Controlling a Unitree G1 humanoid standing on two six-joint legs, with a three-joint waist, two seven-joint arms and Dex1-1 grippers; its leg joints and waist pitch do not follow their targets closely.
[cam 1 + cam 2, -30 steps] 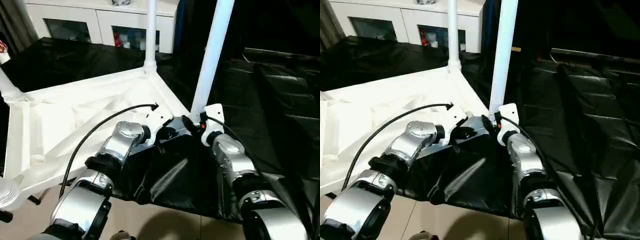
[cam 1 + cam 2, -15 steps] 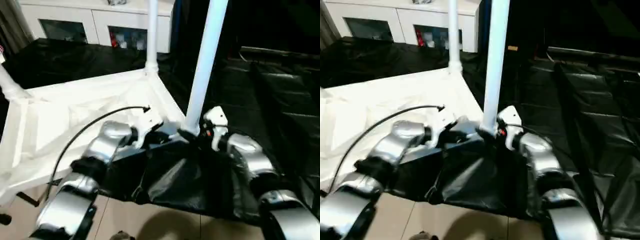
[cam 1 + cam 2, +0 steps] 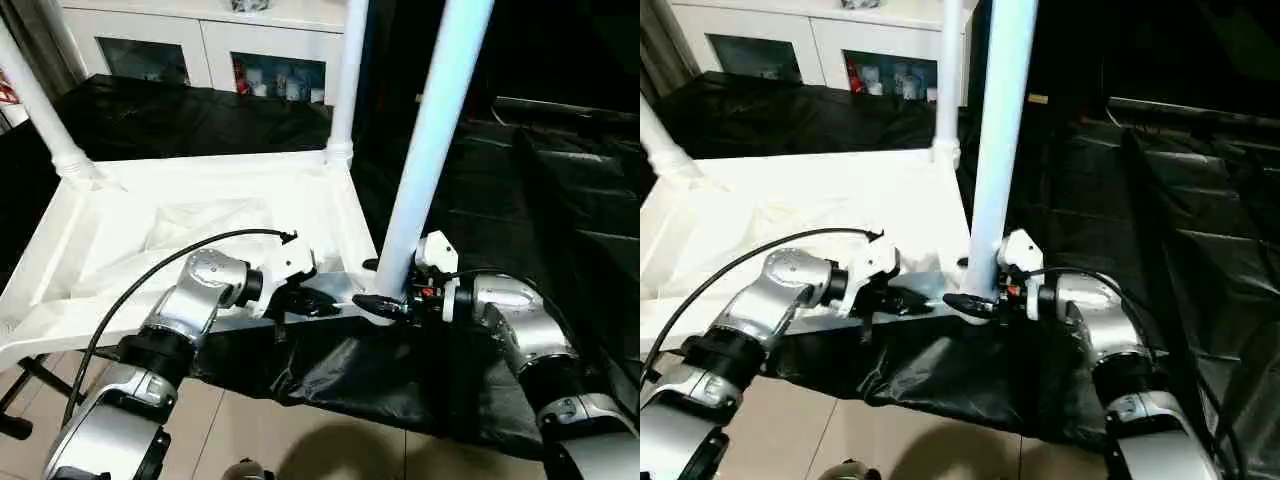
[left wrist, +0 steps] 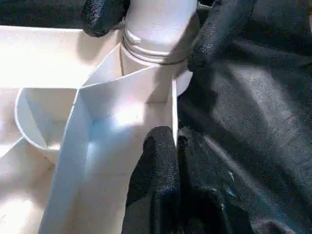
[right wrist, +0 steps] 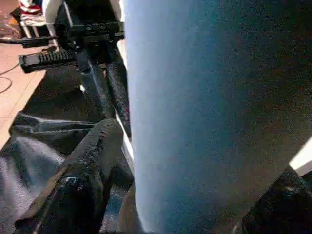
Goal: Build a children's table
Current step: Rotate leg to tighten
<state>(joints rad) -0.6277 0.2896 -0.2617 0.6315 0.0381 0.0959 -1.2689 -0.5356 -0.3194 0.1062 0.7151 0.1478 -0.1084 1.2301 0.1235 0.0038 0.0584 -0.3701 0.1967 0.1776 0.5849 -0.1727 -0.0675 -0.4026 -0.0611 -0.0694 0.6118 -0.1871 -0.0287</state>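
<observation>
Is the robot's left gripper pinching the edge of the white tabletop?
Yes: the left gripper is shut on the rim of the tabletop beside the corner socket.

The near leg [image 3: 425, 160] I have at my right gripper [image 3: 385, 297] runs out past the top edge, so its far end is unseen; the two other standing legs [image 3: 345, 80] [image 3: 35, 100] are cut off the same way. The near leg's base hides my right gripper's far finger, and in my right wrist view the leg blocks almost everything behind it. The near corner socket [image 4: 156, 63] is partly covered by my right fingers [image 4: 214, 34]. My left forearm [image 3: 195, 300] hides part of the tabletop's [image 3: 200, 180] near rim. What stands behind the cabinet's [image 3: 270, 60] glass doors is too small to tell.
</observation>
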